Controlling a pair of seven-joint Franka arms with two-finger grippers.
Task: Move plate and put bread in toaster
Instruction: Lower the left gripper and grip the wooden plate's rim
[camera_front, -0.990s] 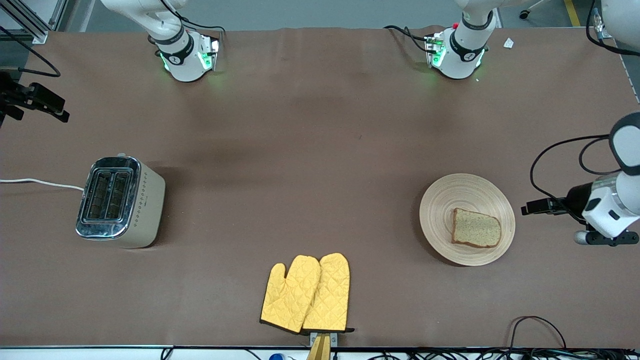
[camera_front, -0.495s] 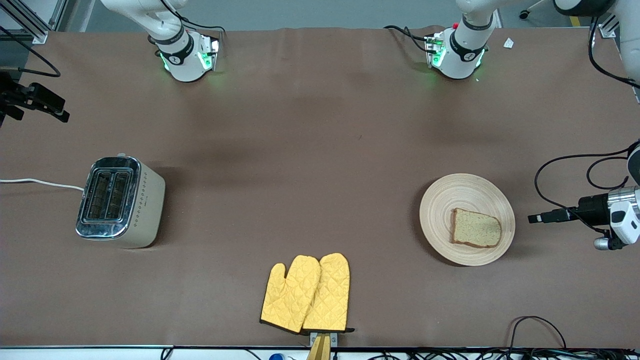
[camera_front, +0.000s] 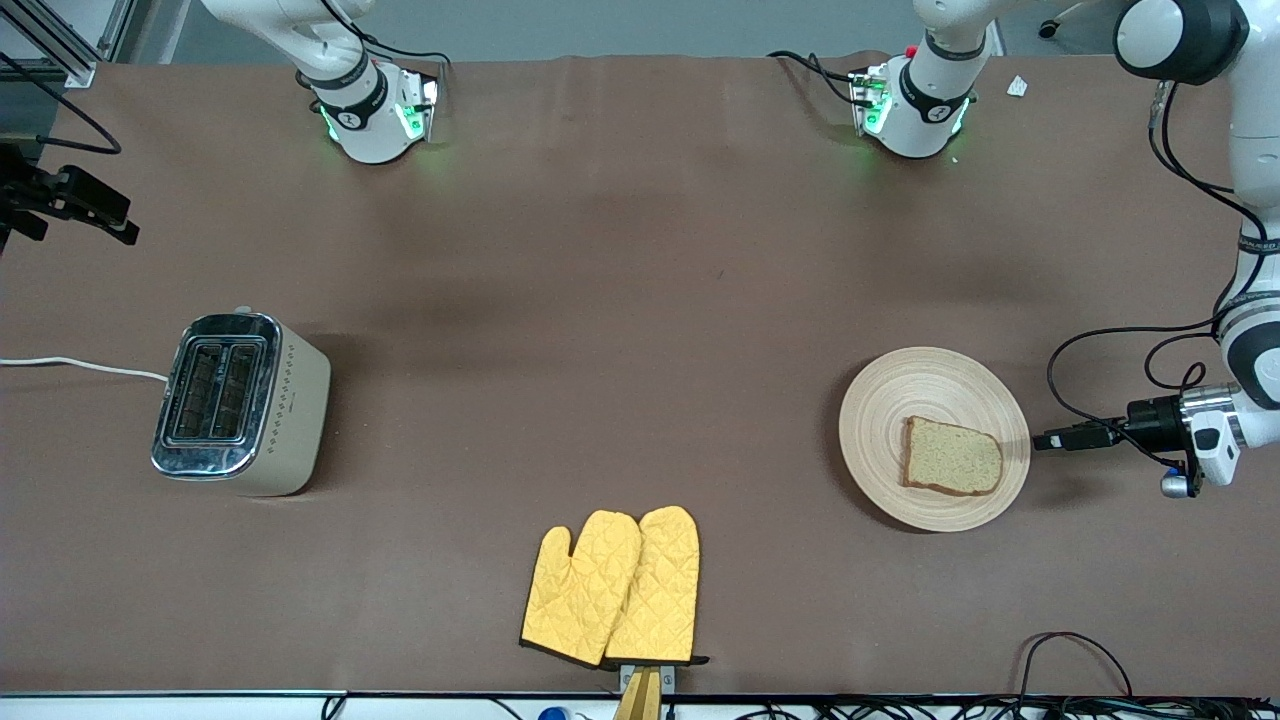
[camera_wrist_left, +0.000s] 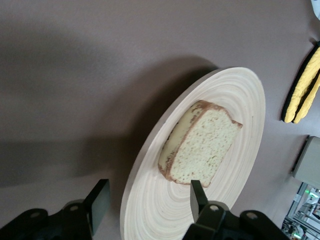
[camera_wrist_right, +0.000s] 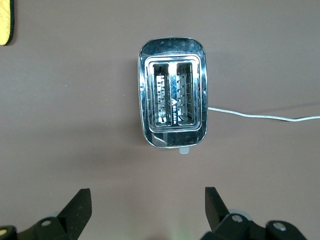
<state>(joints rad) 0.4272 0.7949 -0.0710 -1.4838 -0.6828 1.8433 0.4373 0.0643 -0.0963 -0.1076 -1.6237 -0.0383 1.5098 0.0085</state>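
The pale wooden plate (camera_front: 900, 390) lies toward the left arm's end of the table with the slice of bread (camera_front: 952, 457) on it. My left gripper (camera_front: 1040, 440) is low at the plate's rim, on the side toward the left arm's end. In the left wrist view it (camera_wrist_left: 148, 192) is open and astride the rim of the plate (camera_wrist_left: 235, 100), close to the bread (camera_wrist_left: 200, 147). The cream toaster (camera_front: 240, 405) stands at the right arm's end. My right gripper (camera_wrist_right: 146, 195) is open and empty, high over the toaster (camera_wrist_right: 172, 105), whose slots are empty.
Two yellow oven mitts (camera_front: 615, 585) lie near the table's front edge, between toaster and plate; they also show in the left wrist view (camera_wrist_left: 302, 87). The toaster's white cord (camera_front: 80, 365) runs off the table's end. Loose cables (camera_front: 1075, 650) lie at the front corner.
My left gripper has moved lower and closer to the plate, up to its rim, and its arm has swung into view above. Plate, bread and toaster have not moved.
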